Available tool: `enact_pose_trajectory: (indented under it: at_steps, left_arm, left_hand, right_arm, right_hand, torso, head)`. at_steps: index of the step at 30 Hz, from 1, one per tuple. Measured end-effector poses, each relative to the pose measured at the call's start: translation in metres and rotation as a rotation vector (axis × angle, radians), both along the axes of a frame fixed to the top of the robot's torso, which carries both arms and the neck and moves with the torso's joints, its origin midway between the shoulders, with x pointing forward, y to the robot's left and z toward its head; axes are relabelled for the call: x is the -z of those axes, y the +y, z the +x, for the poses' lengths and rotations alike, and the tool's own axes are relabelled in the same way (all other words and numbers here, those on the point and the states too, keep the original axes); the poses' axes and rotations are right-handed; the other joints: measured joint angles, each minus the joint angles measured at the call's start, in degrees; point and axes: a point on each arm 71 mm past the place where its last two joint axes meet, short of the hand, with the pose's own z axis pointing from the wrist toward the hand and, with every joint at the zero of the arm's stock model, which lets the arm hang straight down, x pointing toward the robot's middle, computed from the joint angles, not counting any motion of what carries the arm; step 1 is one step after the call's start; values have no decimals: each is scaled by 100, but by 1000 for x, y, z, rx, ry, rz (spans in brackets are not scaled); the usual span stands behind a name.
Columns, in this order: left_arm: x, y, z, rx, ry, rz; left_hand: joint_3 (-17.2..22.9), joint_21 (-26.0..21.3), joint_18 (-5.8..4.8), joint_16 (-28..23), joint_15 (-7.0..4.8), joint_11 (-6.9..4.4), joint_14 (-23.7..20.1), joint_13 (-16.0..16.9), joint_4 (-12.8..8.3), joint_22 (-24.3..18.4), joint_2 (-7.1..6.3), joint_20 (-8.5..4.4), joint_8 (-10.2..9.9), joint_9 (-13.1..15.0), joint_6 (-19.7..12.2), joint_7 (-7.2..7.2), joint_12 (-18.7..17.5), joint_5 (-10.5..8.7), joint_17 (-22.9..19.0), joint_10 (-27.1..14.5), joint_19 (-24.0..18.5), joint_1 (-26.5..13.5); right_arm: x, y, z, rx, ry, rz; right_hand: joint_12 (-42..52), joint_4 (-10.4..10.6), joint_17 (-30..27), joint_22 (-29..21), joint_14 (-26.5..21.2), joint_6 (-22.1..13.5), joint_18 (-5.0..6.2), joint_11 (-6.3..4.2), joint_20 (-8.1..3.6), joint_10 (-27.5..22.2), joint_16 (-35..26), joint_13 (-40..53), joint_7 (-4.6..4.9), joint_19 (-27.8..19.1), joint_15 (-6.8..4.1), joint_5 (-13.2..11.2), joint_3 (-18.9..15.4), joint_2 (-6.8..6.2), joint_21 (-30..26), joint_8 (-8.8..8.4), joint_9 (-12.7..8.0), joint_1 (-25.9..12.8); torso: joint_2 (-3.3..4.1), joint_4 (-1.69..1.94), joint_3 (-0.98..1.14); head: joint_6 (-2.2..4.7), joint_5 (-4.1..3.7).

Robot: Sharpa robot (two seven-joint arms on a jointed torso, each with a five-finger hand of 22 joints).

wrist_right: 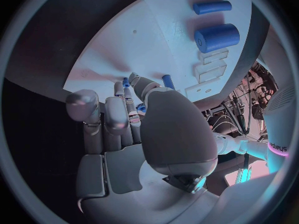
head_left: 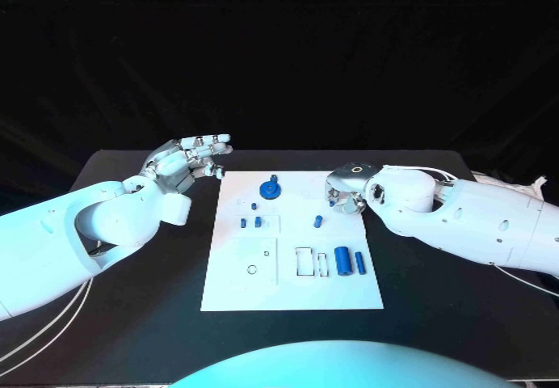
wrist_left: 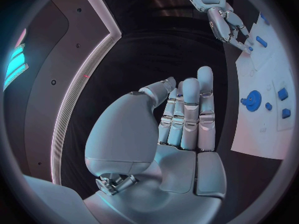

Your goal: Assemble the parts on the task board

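**Two hands at the far end of the task board**

Nearest the head camera, the bare near edge of the white task board (head_left: 292, 299) is lying on the black table (head_left: 466, 323). Farther up the board, a large blue cylinder (head_left: 342, 259) and a slimmer blue pin (head_left: 360, 262) are lying side by side next to some rectangular slots. A small blue peg (head_left: 317, 220) is sitting near the middle, two small blue blocks (head_left: 255, 221) are resting toward the left, and a round blue gear (head_left: 269, 190) is lying at the far end. The left hand (head_left: 187, 162) is hovering off the board's far left corner, fingers apart and upraised, holding nothing. The right hand (head_left: 350, 187) is hanging over the far right part of the board, fingers curled downward — whether they are gripping anything cannot be told from here.

From the left wrist, the left hand (wrist_left: 181, 119) is showing a bare palm with straight fingers side by side, nothing between them. The gear (wrist_left: 253, 100) is lying on the board (wrist_left: 255, 134) beside it, and the right hand (wrist_left: 230, 30) is reaching down toward the board farther off.

From the right wrist, the right hand (wrist_right: 143, 124) is curling its fingers above the board (wrist_right: 124, 50), small blue pieces (wrist_right: 168, 81) showing at the fingertips — a grip cannot be confirmed. The large cylinder (wrist_right: 216, 38) and the pin (wrist_right: 212, 7) are lying beyond.
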Motion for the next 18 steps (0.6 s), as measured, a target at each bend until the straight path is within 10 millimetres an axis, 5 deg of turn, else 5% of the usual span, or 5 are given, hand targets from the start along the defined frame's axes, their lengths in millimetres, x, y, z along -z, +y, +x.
enact_pose_trajectory:
  at_steps: [18]
  left_arm:
    - [0,-1,0,3,2,6]
  left_hand:
    - [-30,-23,-1,0,20,12,-20,-1,3,-12,0,21,0,-5,-22,21,23,0,-15,-30,-21,0]
  right_arm:
    - [7,2,4,11,10,3]
  right_hand:
    - [0,-57,47,72,0,141,0,-18,1,206,61,-130,13,43,0,0,163,102,24,0,18,36]
  torso:
    - [-1,-3,-7]
  head:
    - [-48,37]
